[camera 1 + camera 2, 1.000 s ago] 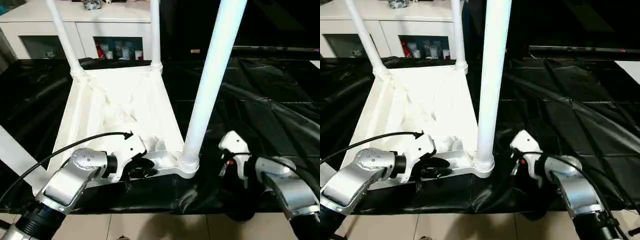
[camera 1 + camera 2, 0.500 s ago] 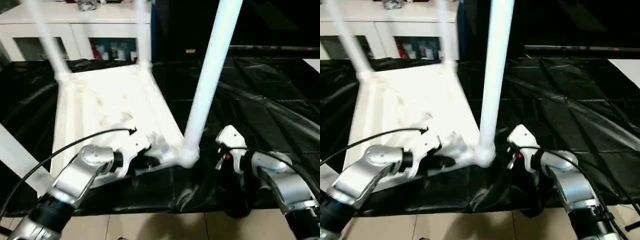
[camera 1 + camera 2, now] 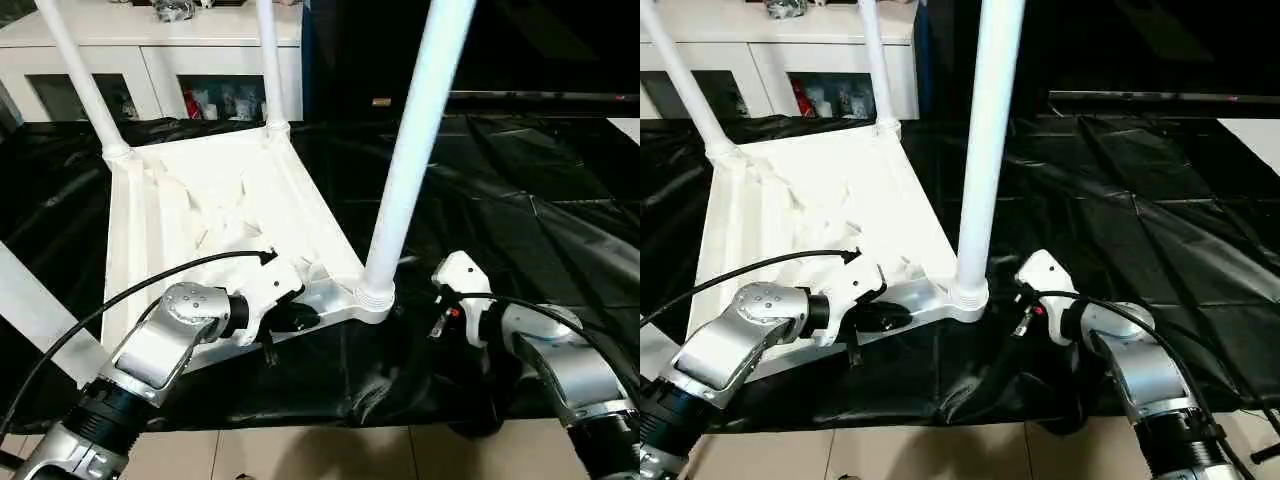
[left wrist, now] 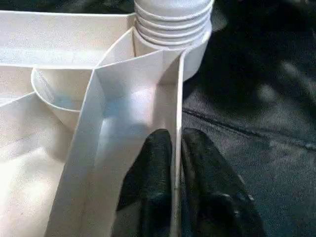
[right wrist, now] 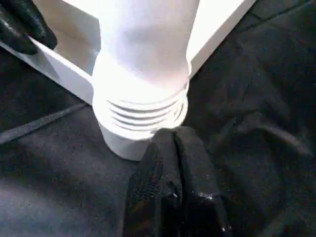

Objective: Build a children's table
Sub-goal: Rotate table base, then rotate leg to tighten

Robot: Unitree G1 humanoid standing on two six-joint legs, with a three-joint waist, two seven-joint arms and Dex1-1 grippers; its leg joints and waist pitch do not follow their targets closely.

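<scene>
While left claw (image 4: 175,148) pinches tabletop (image 3: 230,200) rim, closed right claw (image 5: 173,143) seemingly touches leg (image 5: 143,64) base.

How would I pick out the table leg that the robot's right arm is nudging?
On the black-draped work table lies the upside-down white tabletop, legs pointing up. Take the leg at the corner nearest the robot, beside the right gripper. It looks thickest and tallest, with a ribbed collar at its base.

The tabletop (image 3: 230,215) rotated on the surface (image 3: 520,220); the left hand (image 4: 177,148), clamped on its rim, pushed the near corner away from the robot.
</scene>
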